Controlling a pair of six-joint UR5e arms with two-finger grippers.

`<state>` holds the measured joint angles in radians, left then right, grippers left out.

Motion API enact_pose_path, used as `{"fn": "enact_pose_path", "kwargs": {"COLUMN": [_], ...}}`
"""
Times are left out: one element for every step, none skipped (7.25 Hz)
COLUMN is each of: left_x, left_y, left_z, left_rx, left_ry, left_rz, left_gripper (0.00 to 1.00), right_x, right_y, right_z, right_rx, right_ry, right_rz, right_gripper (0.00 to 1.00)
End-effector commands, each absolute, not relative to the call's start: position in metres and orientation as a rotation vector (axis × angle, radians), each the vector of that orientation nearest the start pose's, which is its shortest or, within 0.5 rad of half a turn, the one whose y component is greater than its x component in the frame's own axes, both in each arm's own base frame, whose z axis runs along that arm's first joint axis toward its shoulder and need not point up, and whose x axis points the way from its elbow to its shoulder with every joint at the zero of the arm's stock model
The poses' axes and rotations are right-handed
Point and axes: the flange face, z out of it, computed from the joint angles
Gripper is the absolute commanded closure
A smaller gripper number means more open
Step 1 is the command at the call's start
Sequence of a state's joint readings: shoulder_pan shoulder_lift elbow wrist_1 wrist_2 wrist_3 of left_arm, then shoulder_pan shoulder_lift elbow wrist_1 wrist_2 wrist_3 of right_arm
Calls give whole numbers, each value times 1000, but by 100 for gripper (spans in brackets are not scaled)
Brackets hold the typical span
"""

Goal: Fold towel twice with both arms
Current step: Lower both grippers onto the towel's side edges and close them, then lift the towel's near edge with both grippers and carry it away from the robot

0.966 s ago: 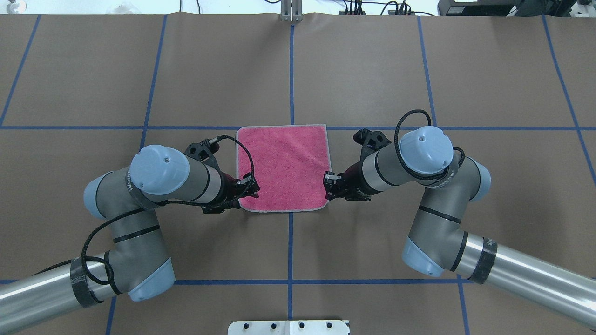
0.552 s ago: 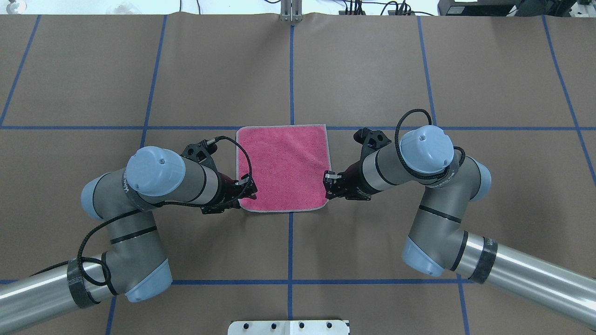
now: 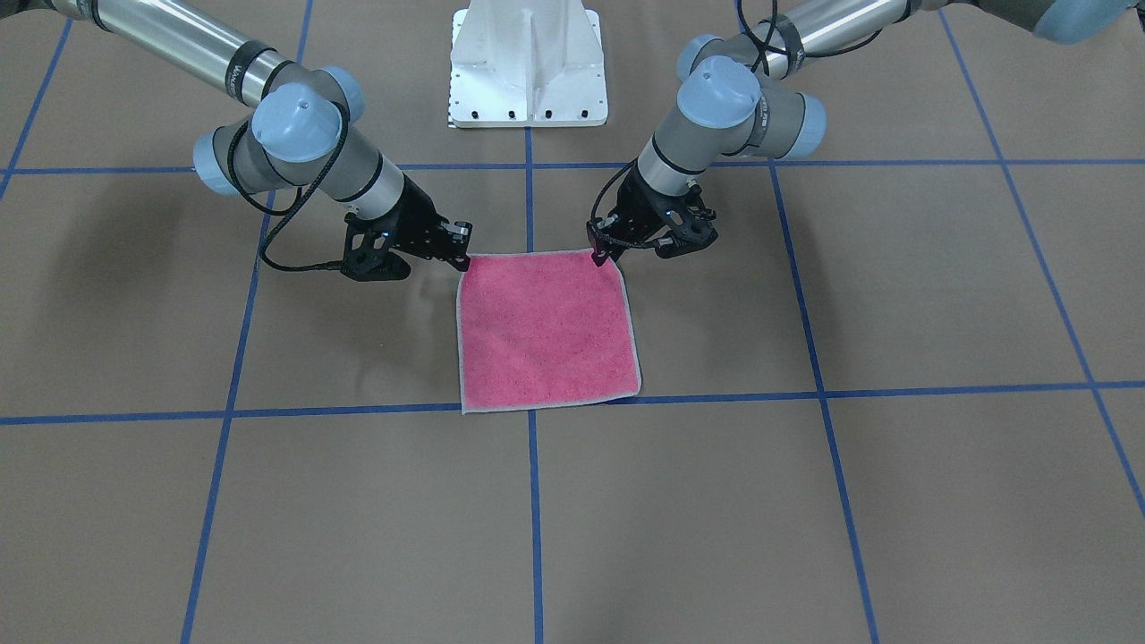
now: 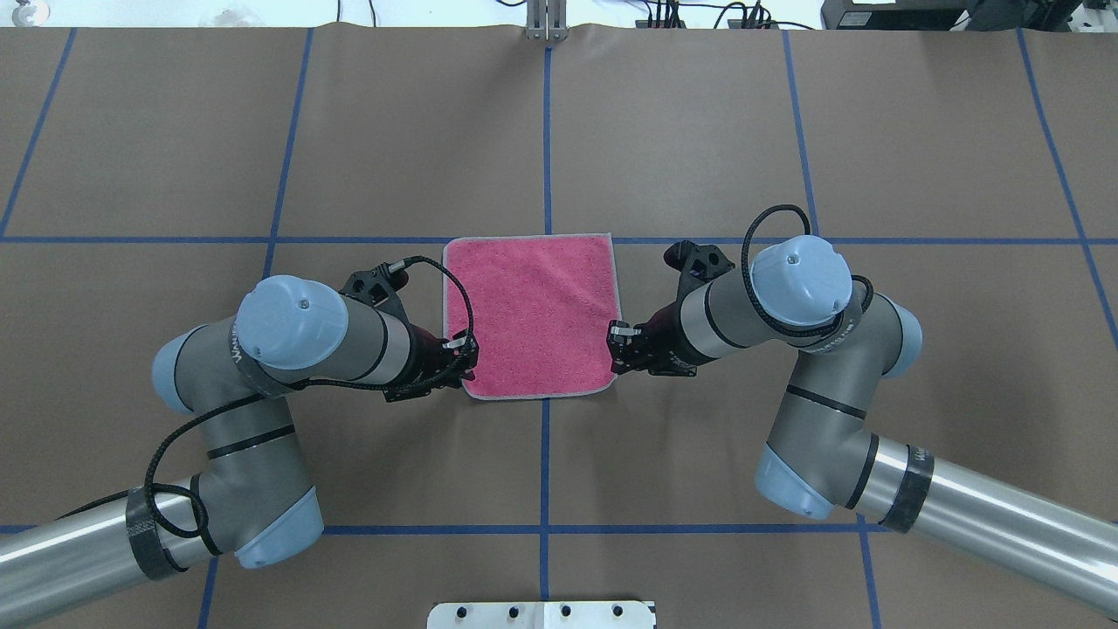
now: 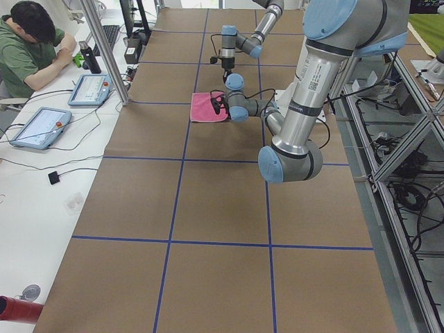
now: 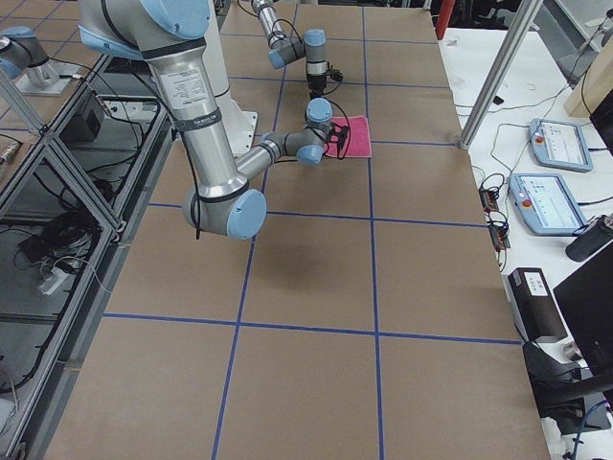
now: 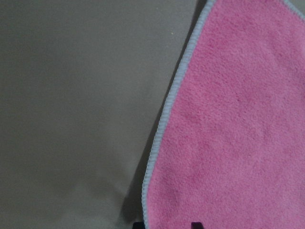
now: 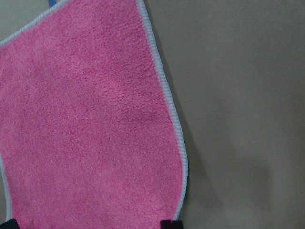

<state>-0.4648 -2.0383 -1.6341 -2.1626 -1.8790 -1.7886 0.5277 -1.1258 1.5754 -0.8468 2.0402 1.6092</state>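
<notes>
The towel (image 4: pixel 533 314) lies flat, pink face up, in the middle of the brown table; it also shows in the front view (image 3: pixel 546 335). My left gripper (image 4: pixel 467 371) is at its near-left corner, with jaws partly open, closing on the corner (image 3: pixel 597 258). In the left wrist view the towel (image 7: pixel 228 119) has its grey border running down between two close fingertips (image 7: pixel 194 225). My right gripper (image 4: pixel 614 354) is low over the near-right corner (image 3: pixel 461 255). In the right wrist view its fingertips (image 8: pixel 167 223) stand wide apart astride the towel (image 8: pixel 86 124).
The white pedestal base (image 3: pixel 528 63) stands at the robot's edge of the table. Blue tape lines (image 4: pixel 546 131) grid the brown table cover. An operator (image 5: pixel 28 41) sits at a side desk with tablets (image 5: pixel 87 89) beyond the table's far edge.
My left gripper has stayed in place, its jaws closing. The towel's near-left corner has drawn in under it. The right arm has barely moved.
</notes>
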Motion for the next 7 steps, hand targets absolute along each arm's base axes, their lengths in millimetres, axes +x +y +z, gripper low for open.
{"fn": "enact_pose_path", "kwargs": {"left_x": [540,536,534,535,535,534,531], "left_y": [-385,-382,-380,-380,-381,-381,-385], "left_z": [292,284,281,279,278,276,276], "left_rx": [-143,-165,-173,-172,-171,-169,-164], "left_ry": [1152,1169,1173,1176,1178,1183,1185], "left_rz": [-427,-407,-401,-397,-395,-395,-400], "left_gripper": [100,100,100,100,100,100,100], "right_x": [-523,-523,-522,-515,-508,-493,-484], "right_y": [-407,-407,-408,-410,-405,-406,-413], "right_z": [318,318,316,311,305,291,284], "right_rx": [-123,-122,-121,-115,-111,-96,-105], "right_ry": [-1215,-1215,-1218,-1230,-1246,-1275,-1288], "right_rz": [219,218,217,218,213,218,260], "right_gripper": [93,95,97,100,100,100,100]}}
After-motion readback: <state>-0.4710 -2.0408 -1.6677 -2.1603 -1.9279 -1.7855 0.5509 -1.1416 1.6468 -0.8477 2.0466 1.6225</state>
